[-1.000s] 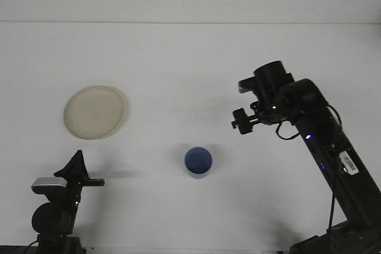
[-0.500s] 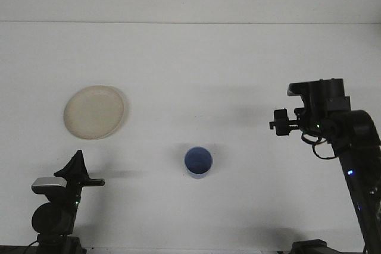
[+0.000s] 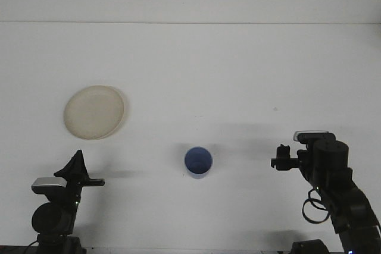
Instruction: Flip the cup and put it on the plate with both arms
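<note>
Standing upright mid-table, blue cup (image 3: 197,162); both pincers apart from it, finger spread indiscernible; plate (image 3: 94,112) far-left.

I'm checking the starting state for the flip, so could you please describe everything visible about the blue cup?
The blue cup is a small, round cup, plain blue and plastic-looking, with no handle in view. It stands upright with its open mouth facing up, on the white table, near the front centre. Nothing touches it: the cream plate lies well apart to its left, and both claws are clear of it.
</note>
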